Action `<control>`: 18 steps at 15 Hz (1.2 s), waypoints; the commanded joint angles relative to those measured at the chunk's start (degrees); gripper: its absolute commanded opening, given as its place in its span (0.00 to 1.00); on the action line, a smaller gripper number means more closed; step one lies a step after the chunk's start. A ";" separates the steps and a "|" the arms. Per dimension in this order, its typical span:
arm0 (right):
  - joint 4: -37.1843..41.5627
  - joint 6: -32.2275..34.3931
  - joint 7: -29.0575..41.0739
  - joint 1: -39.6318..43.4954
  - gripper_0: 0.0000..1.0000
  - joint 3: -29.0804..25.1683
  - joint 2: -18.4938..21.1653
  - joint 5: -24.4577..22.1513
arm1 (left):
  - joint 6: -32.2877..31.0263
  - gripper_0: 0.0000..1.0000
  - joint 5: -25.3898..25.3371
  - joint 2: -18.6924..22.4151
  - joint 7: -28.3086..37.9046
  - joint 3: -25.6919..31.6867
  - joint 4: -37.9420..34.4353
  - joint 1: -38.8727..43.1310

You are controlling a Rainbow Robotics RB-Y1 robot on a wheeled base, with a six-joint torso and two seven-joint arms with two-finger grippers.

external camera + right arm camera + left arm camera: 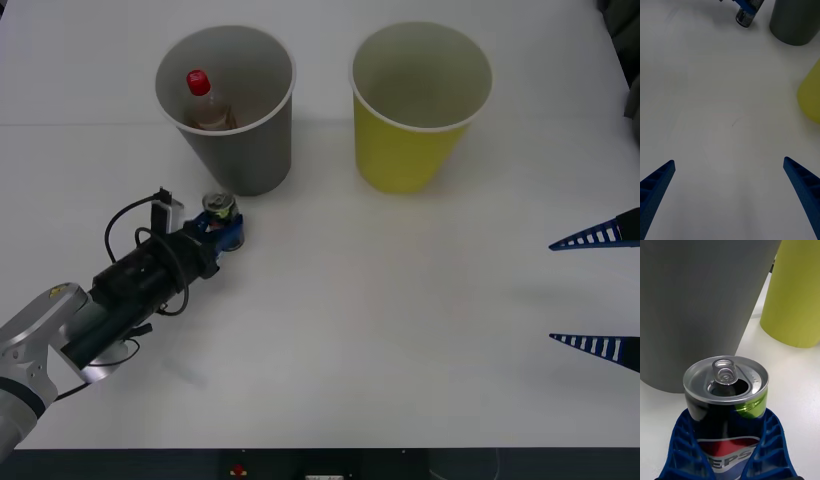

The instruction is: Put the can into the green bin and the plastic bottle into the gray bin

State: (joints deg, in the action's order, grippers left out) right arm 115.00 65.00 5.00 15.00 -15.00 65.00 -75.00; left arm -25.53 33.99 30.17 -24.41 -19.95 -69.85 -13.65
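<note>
The left gripper (222,232) has its blue fingers (688,442) pinching the Pepsi can (221,215), upright on the white worktop (380,330) just beside the gray bin (236,140), where the plastic bottle (205,102) stands inside. The green bin (410,130) stands apart. The right gripper (598,290) hovers with fingers spread.

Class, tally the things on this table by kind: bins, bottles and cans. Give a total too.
Bins: 2, the gray bin and the green bin
Bottles: 1, the plastic bottle, inside the gray bin
Cans: 1, the can, in the left gripper
Total: 4
</note>
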 commanded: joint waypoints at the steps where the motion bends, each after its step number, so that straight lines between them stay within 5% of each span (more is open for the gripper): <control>1: 0.00 0.00 0.00 0.00 1.00 0.00 0.00 0.00 | -1.02 0.00 0.11 0.33 0.42 0.00 -0.02 0.11; 8: 0.00 0.00 0.00 0.00 1.00 0.00 0.00 0.00 | -6.03 0.00 3.19 7.19 4.64 -0.79 -3.54 2.48; 14: 0.00 0.00 0.00 0.00 1.00 0.00 0.00 0.00 | -5.59 0.00 19.80 17.12 33.12 2.29 -23.57 11.10; 18: 0.00 0.00 0.00 0.00 1.00 0.00 0.00 0.00 | -5.94 0.00 37.99 21.34 57.46 5.98 -35.35 12.85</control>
State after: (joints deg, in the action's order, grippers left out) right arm 115.00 65.00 5.00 15.00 -15.00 65.00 -75.00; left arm -31.29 68.23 50.75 28.40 -14.63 -103.04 -0.90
